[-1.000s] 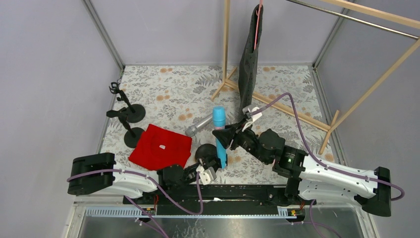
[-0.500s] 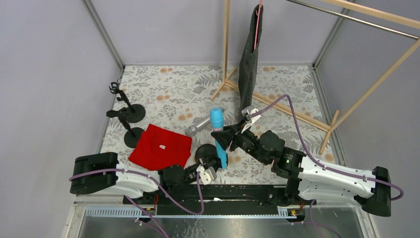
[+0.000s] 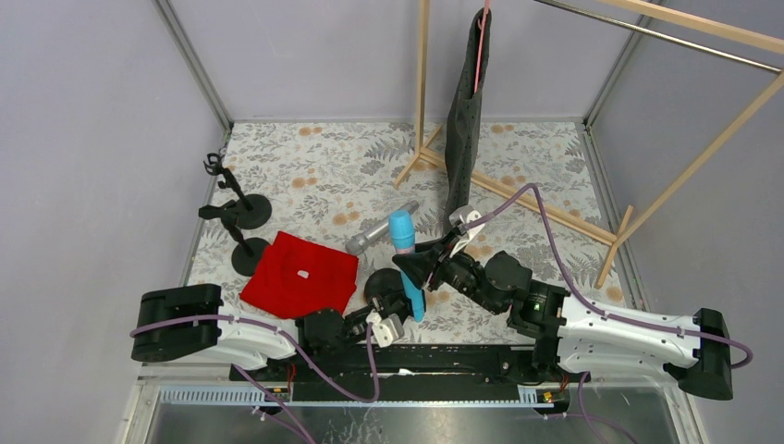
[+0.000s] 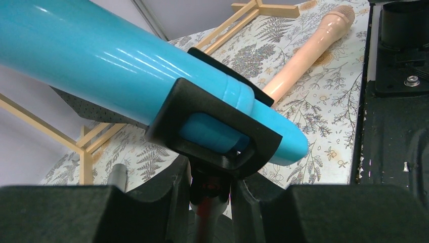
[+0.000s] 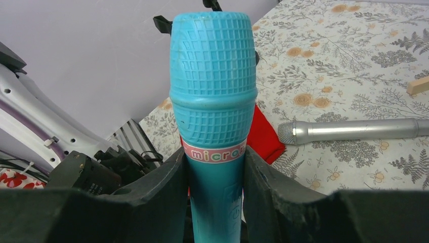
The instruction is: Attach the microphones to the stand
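Microphone (image 5: 213, 91) upright between right end effector (image 5: 213, 154) fingers (image 5: 157, 202)

Soft, even light is falling from above, leaving only faint shadows on the floral surface (image 3: 314, 166). White highlights are streaking along the cyan-blue microphone (image 4: 91, 55) in the left wrist view, and the dark foreground of both wrist views is blurring, close and out of focus

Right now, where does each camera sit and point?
Top external: above, behind the arms, looking down at the table; both show.
Left wrist: low, facing the stand, its clip around the cyan microphone; left gripper below.
Right wrist: along the cyan microphone toward the silver microphone; right gripper clamps it.
Shared: the cyan microphone.
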Controlling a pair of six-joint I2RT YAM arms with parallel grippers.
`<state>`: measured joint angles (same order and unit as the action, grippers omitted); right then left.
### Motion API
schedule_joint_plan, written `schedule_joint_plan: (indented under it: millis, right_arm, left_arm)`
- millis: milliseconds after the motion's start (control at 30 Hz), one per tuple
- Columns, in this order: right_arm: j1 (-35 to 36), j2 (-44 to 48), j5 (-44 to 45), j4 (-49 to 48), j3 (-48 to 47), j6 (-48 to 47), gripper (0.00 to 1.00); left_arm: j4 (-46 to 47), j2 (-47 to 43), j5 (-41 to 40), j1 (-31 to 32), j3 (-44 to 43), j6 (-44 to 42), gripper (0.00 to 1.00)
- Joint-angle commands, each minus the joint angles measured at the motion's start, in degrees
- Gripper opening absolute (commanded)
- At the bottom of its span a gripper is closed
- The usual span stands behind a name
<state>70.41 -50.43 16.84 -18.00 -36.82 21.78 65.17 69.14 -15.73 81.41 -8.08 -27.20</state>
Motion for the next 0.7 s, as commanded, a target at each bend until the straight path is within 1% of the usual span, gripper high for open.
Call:
schedule_joint_plan:
  millis: [0, 400, 667]
  right_arm:
    - [4.6, -4.2, -7.1, 12.6, 3.5, 3.0, 0.00]
    - [6.5, -3.9, -6.0, 14.2, 5.6, 5.5, 0.00]
    - [7.2, -5.3, -5.9, 17.6, 4.2, 5.0, 0.00]
  left_arm:
    - [-0.2, 1.1, -5.7, -1.1, 0.8, 5.3, 0.00]
    - [-1.2, -0.1, -6.0, -1.1, 1.0, 5.3, 0.00]
    - [-1.4, 0.5, -6.3, -1.0, 0.4, 4.9, 0.00]
